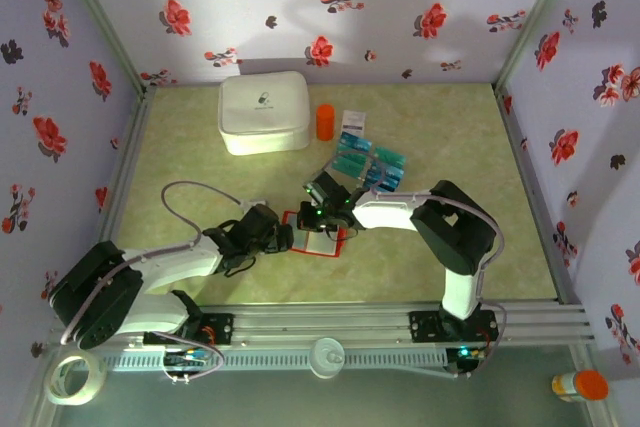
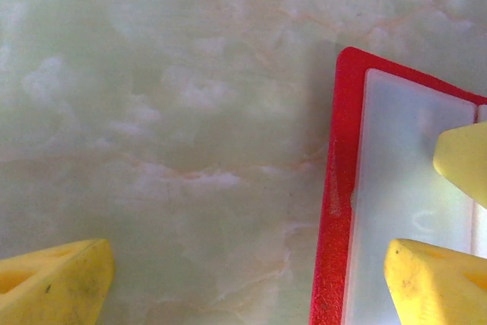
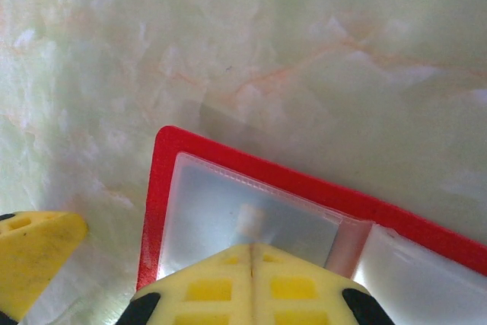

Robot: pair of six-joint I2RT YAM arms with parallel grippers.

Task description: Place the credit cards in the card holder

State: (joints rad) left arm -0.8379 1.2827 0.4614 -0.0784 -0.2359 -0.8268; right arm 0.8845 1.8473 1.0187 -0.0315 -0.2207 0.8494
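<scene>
From above we see the cards fanned just beyond the open wallet, which lies between both grippers. Closer in, the left gripper gapes wide, one finger on a clear pocket, holding nothing. The right gripper is nearly shut, over the wallet.

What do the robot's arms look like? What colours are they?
The left arm and the right arm are smooth white tubes joined by chunky black joints. A thin grey cable loops along the left one. Small green lights glow at the right wrist. The fingers are bright yellow wedges.
</scene>
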